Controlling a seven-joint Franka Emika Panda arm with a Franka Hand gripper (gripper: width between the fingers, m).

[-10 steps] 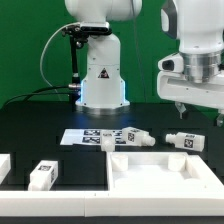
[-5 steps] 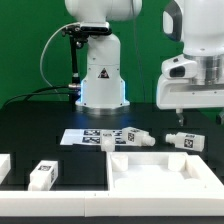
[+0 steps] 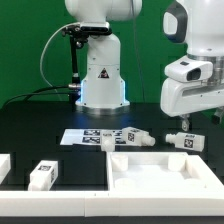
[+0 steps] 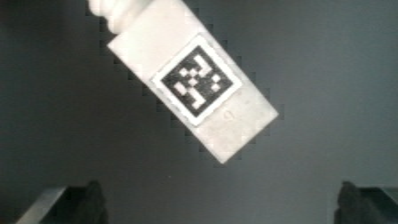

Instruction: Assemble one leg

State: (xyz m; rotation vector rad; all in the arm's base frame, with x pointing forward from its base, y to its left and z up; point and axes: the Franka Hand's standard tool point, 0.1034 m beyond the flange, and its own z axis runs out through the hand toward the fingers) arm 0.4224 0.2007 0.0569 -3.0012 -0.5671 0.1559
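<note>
The gripper (image 4: pixel 222 205) has swung round and come lower than it was a second ago. Now it hangs over the leg (image 3: pixel 185 140) on the exterior view's right.

The leg lies flat on the black table (image 3: pixel 40 120), just behind the far rim of the big white panel (image 3: pixel 150 155). In the wrist view it lies slanted, with its square black-and-white tag facing up. One end looks a bit thinner than the rest.

The two dark fingertips (image 4: pixel 71 205) are spread far apart and hold nothing. The leg is out in front of them, not between them yet.

I think the leg is light and hard, and will not bend or squash. Its plastic looks smooth, so it could slip or spin if it is pinched near one end. The best place to hold it looks like the middle, with one finger on each long side. The hand may need to turn first to line up with the slant.

Farther off, a second leg (image 3: pixel 135 137) lies beside the marker board (image 3: pixel 88 135). A third leg (image 3: pixel 42 175) sits near the front, well apart from the gripper.
</note>
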